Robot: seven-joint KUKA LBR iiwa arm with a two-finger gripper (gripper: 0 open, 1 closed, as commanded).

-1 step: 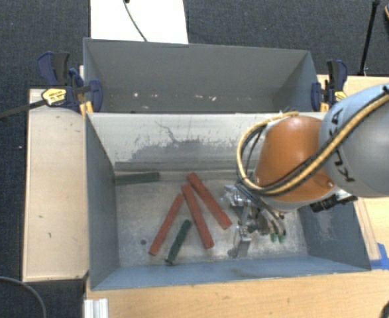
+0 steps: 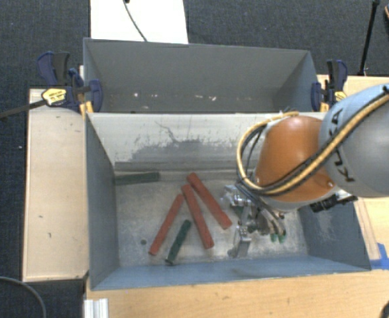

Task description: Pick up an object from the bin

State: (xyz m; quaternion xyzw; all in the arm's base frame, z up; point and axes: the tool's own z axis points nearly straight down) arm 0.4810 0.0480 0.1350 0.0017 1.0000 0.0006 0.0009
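Down on the right side of the grey bin's (image 2: pixel 201 78) floor, the grab could go wrong. The pincer (image 2: pixel 242 238) sits just beside the lower end of the nearest red stick (image 2: pixel 209 201), not over its middle. If it closes there, I think it may catch only the tip, and the stick could tilt, slip out and drop back. It may also close on bare floor.

Two more red sticks (image 2: pixel 198 217) (image 2: pixel 167 224) lie close by, so a bump on one may push the others, or the dark green stick (image 2: pixel 179 240) beside them. Another dark green stick (image 2: pixel 136 177) lies well apart, by the back wall.

The pincer hangs low, near the floor, under the arm's orange cover (image 2: pixel 290 158). I cannot tell if it is open or clenched — nothing shows in its grip. I cannot tell if it touches the red stick either.
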